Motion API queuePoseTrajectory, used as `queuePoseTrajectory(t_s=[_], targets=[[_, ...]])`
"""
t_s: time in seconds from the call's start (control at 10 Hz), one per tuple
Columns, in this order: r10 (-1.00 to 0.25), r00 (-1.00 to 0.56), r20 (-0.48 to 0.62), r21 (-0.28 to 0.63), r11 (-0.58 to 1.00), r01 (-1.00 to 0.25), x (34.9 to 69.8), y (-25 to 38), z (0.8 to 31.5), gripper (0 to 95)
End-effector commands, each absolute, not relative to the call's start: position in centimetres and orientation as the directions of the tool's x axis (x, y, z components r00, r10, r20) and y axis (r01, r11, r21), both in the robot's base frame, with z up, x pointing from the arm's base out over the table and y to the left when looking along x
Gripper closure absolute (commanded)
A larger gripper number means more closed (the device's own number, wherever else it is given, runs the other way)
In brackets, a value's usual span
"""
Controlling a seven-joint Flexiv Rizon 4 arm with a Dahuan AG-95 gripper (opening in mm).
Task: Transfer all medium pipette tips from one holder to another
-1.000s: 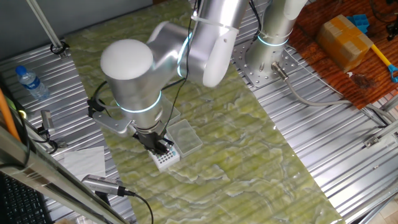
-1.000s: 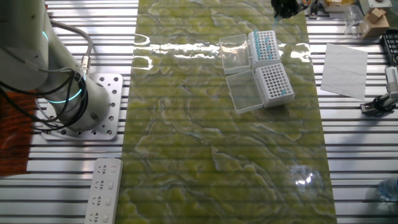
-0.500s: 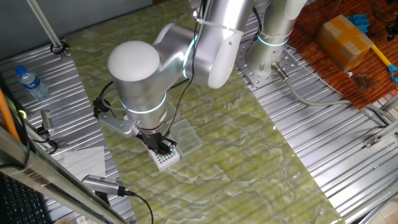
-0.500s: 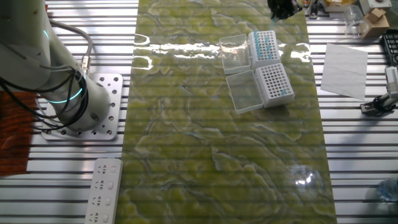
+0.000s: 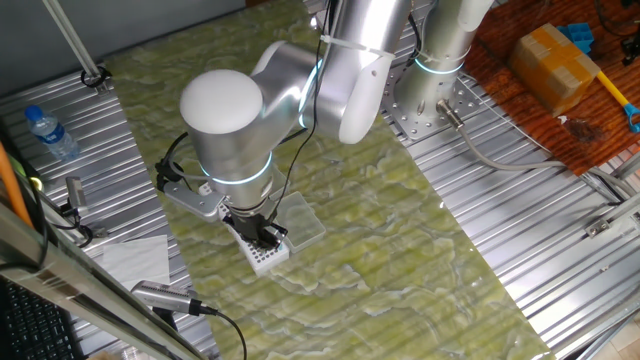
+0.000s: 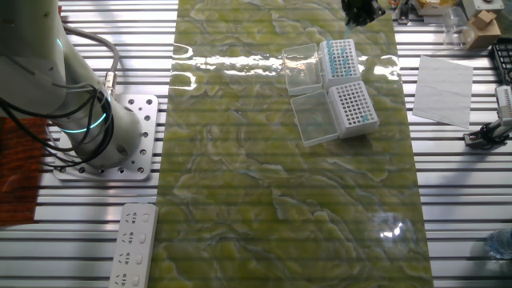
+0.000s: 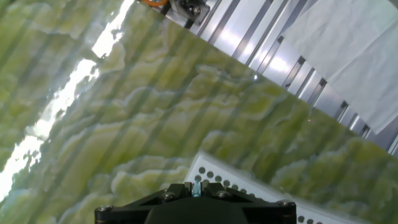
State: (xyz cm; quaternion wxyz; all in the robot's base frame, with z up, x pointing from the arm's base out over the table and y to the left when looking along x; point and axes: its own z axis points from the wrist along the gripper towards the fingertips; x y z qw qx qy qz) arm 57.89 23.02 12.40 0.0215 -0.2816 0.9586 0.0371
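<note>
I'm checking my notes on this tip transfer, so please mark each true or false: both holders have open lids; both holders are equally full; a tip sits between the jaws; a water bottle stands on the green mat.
1. Both holders have open lids. True.
2. Both are equally full. False: the fuller holder is well stocked, and the sparser holder shows mostly bare holes.
3. A blue-topped tip sits between the jaws. True.
4. A water bottle stands on the mat. False: the bottle lies on the metal slats.
</note>
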Motion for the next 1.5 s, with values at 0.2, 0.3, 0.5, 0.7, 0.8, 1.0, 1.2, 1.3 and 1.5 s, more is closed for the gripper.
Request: queuePoseTrajectory(t_s=[0.2, 0.3, 0.5, 0.7, 0.8, 1.0, 1.2, 1.3, 1.5], targets=[[-0.535, -0.843, -0.062, 0.060, 0.841, -0.538, 57.74, 23.11, 12.29, 95.0], [-0.535, -0.843, -0.062, 0.060, 0.841, -0.538, 57.70, 23.19, 12.28, 95.0], [-0.535, -0.843, -0.062, 0.059, 0.841, -0.538, 57.63, 23.25, 12.34, 95.0], [-0.535, -0.842, -0.062, 0.057, 0.841, -0.539, 57.56, 23.27, 12.45, 95.0], [-0.535, -0.842, -0.062, 0.057, 0.841, -0.539, 57.56, 23.27, 12.45, 95.0], [-0.539, -0.841, -0.060, 0.054, 0.839, -0.541, 57.38, 23.20, 12.57, 95.0], [-0.540, -0.840, -0.059, 0.053, 0.838, -0.543, 57.30, 23.09, 12.49, 95.0], [-0.542, -0.838, -0.060, 0.053, 0.837, -0.545, 57.20, 22.95, 12.39, 95.0], [-0.545, -0.836, -0.063, 0.052, 0.835, -0.548, 57.03, 22.78, 12.22, 95.0]])
